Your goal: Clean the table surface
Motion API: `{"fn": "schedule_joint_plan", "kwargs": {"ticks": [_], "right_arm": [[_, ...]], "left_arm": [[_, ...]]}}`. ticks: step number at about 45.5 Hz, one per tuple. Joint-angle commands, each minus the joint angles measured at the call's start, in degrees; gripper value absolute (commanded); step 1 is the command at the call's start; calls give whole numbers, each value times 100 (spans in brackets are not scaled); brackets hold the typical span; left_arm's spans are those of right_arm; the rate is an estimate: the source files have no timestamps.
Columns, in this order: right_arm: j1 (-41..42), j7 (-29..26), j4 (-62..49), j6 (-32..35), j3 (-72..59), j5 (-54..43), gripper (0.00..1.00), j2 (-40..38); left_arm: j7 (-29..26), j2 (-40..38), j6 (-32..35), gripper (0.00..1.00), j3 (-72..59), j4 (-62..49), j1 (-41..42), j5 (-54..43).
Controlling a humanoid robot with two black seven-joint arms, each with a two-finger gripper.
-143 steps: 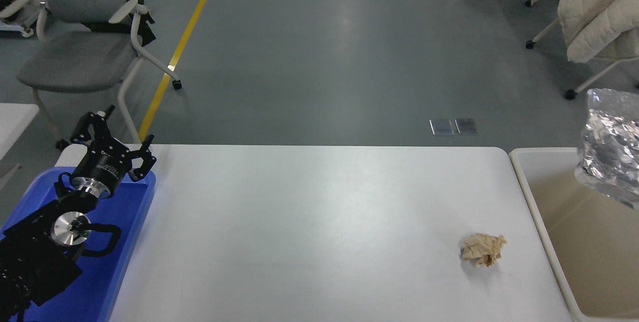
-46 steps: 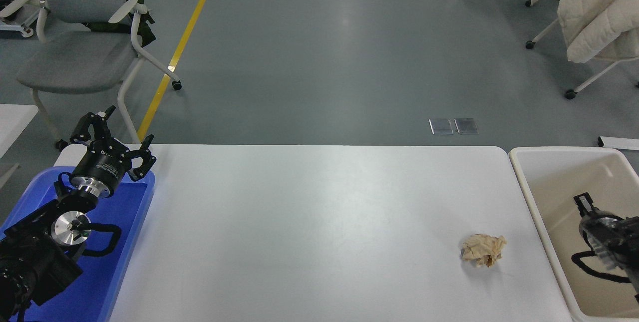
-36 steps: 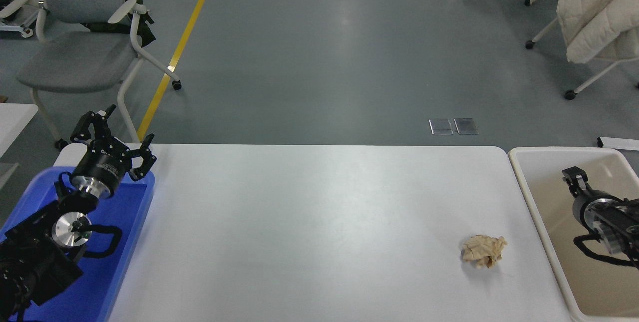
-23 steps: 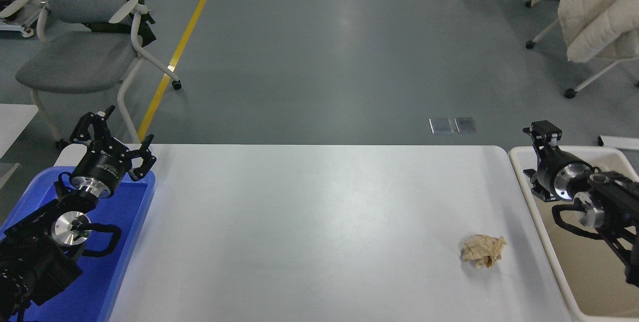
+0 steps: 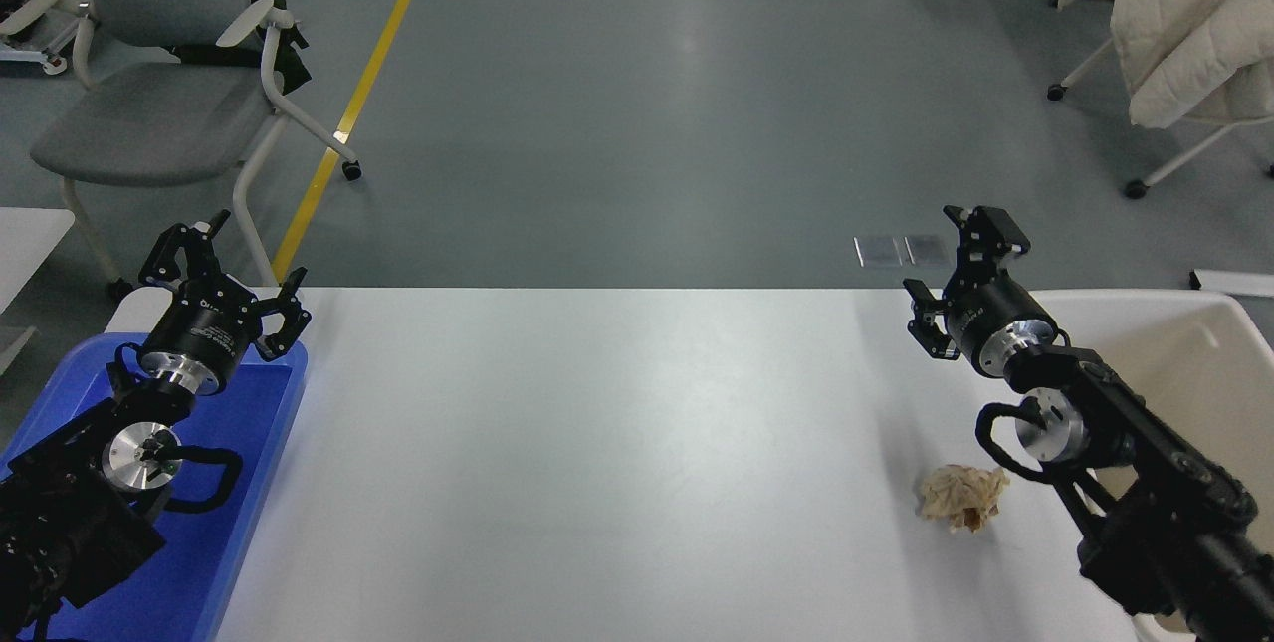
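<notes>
Now my right gripper (image 5: pixel 951 269) has swung out of the beige bin (image 5: pixel 1209 343) and hangs open and empty over the far right of the table (image 5: pixel 597 443). The crumpled paper (image 5: pixel 961 496) lies nearer, so I judge it comes next.

White table surface (image 5: pixel 617 443), tan crumpled paper (image 5: pixel 961 497), blue tray (image 5: pixel 261 423), cream bin (image 5: pixel 1219 343).

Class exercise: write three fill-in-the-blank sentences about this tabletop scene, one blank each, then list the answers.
1. The crumpled paper ball lies on the ____ table surface.
2. The left tool is above the ____ tray.
3. The right tool is ____, holding nothing.

Answers: white; blue; open
</notes>
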Motion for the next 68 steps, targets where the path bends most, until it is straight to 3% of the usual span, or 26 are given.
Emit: {"fn": "schedule_joint_plan", "kwargs": {"ticks": [1,24,32,44,60,68], "right_arm": [[-83,721,-351,38,137,-244,100,747],[-91,862,-457,55,128,-209,100,888],[-127,862,-281,64,146,643,100,888],[-320,888,-9,846,50,829,100,546],[181,809,580,627,-2410,-849,100,-1879],[497,415,1309,1030,-3834,-1483,100,-3250]], "left_arm": [[0,0,-1,100,0,-1,8,-1],[0,0,-1,100,0,-1,-1,-1],[0,0,-1,100,0,-1,-1,-1],[0,0,-1,100,0,-1,-1,-1],[0,0,-1,100,0,-1,-1,-1],[0,0,-1,100,0,-1,-1,-1]]}}
